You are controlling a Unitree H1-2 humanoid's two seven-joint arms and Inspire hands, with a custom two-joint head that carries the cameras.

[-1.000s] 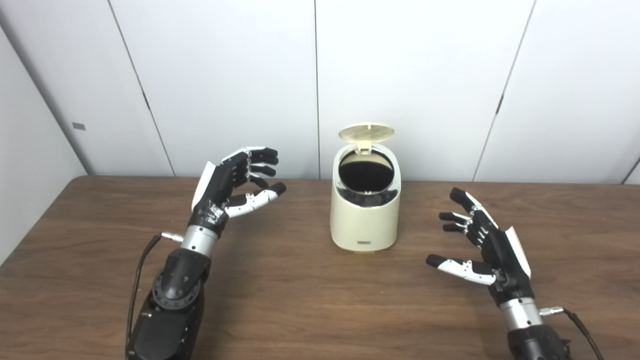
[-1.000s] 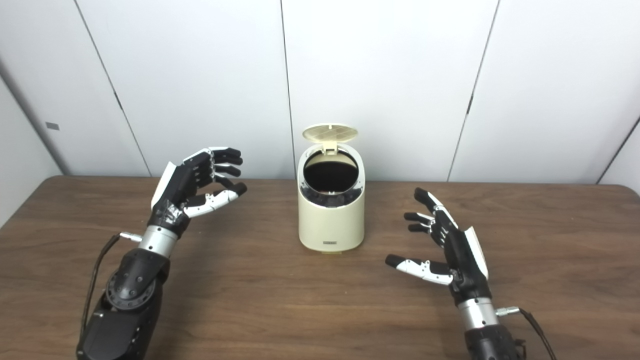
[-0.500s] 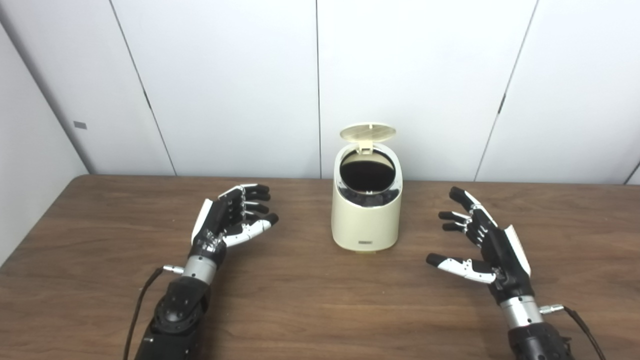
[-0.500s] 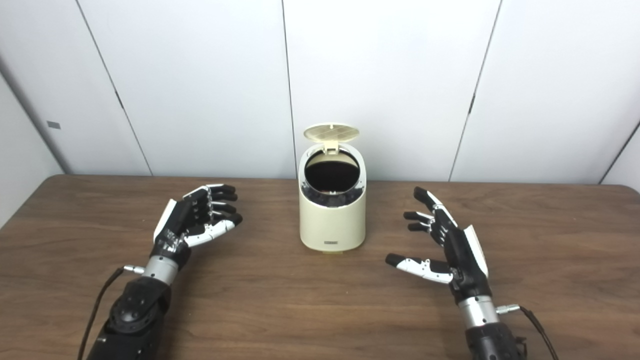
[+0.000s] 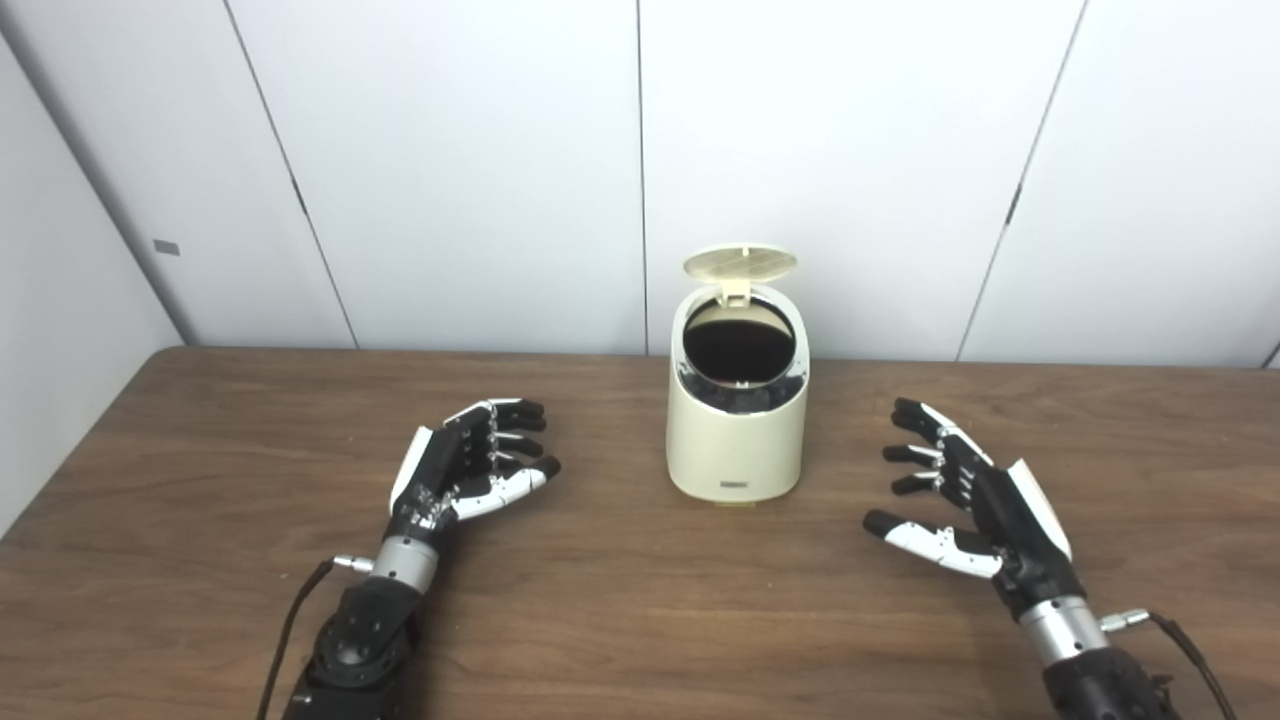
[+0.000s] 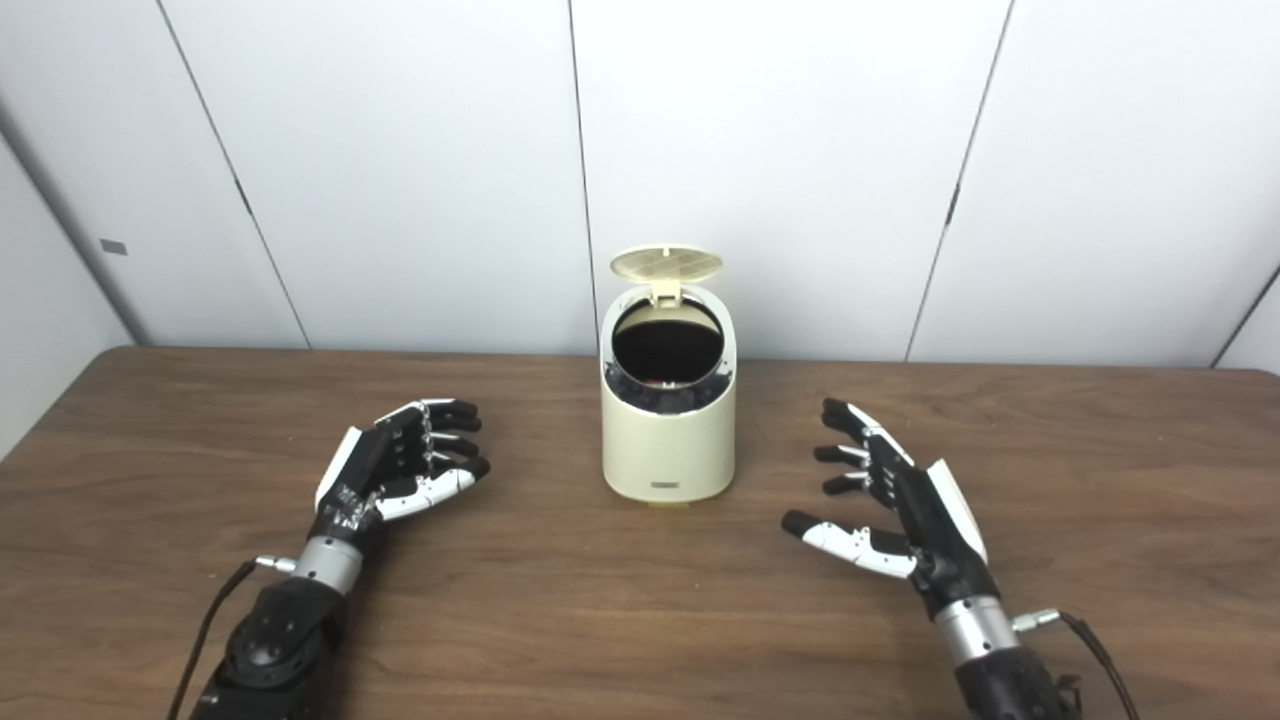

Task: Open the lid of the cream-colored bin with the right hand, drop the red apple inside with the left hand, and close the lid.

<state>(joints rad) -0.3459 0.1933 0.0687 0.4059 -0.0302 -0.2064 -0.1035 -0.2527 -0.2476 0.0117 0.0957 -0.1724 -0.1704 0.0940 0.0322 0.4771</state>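
The cream-colored bin (image 5: 737,440) stands upright at the middle of the brown table (image 5: 600,620), near the back wall. Its round lid (image 5: 740,263) is flipped up on its hinge, and the dark opening (image 5: 738,350) faces me. No red apple shows anywhere; the inside of the bin is too dark to read. My left hand (image 5: 465,480) rests low over the table to the left of the bin, open, fingers loosely curled, holding nothing. To the right of the bin my right hand (image 5: 965,505) is open with its fingers spread, apart from the bin.
White wall panels (image 5: 500,170) rise right behind the table's back edge. A black cable (image 5: 285,640) trails from my left wrist, and another cable (image 5: 1185,660) from my right wrist.
My left hand has come down from beside the bin's top, low over the table. The right hand shifted slightly. The view has shifted a little.
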